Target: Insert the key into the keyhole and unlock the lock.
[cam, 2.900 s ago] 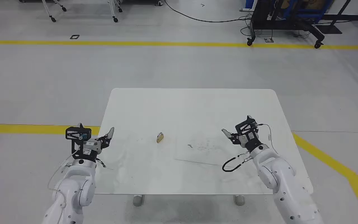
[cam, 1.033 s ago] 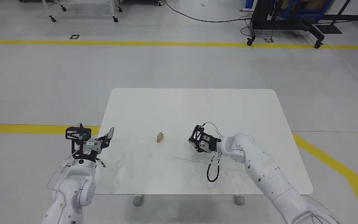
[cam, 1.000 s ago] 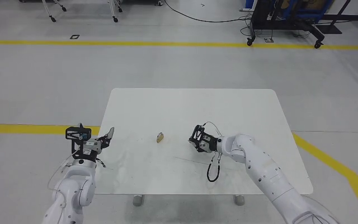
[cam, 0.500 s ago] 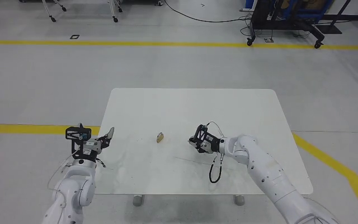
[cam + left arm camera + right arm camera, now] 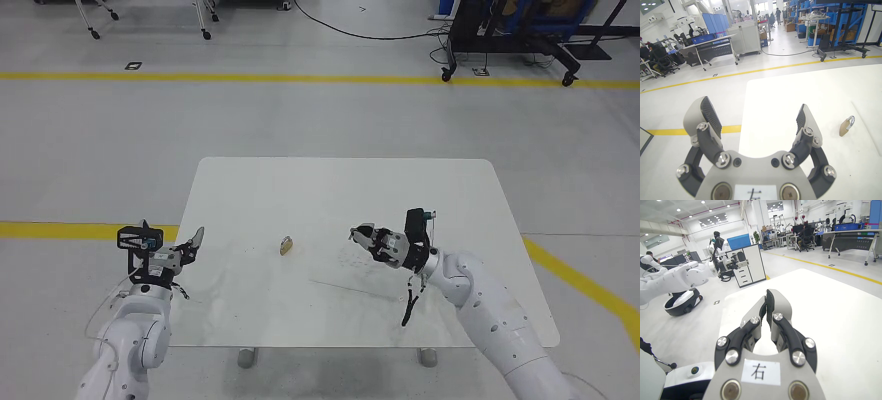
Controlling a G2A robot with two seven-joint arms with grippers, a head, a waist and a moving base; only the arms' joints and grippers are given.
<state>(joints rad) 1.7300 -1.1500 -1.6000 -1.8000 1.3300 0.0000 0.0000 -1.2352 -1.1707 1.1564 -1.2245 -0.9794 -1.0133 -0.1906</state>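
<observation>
A small brass padlock (image 5: pixel 286 245) with a silver shackle lies on the white table (image 5: pixel 300 190), left of centre; the left wrist view shows the padlock (image 5: pixel 846 126) off to one side on the table (image 5: pixel 791 91). My left gripper (image 5: pixel 193 243) hovers at the table's left edge, open with nothing between its fingers (image 5: pixel 710 111). My right gripper (image 5: pixel 358 235) is held above the table's middle, right of the padlock and pointing toward it. It is shut, pads (image 5: pixel 767 308) pressed together. I cannot make out a key between them or on the table.
A black cable loop (image 5: pixel 410 300) hangs from the right forearm over the table's front part. The table's back half and right side (image 5: pixel 829 313) are bare. Yellow floor lines run beside and behind the table.
The right arm swung in from the table's right to its middle and dipped to the surface. It has since lifted, turned its wrist over and drawn slightly right. The left arm and padlock stayed still.
</observation>
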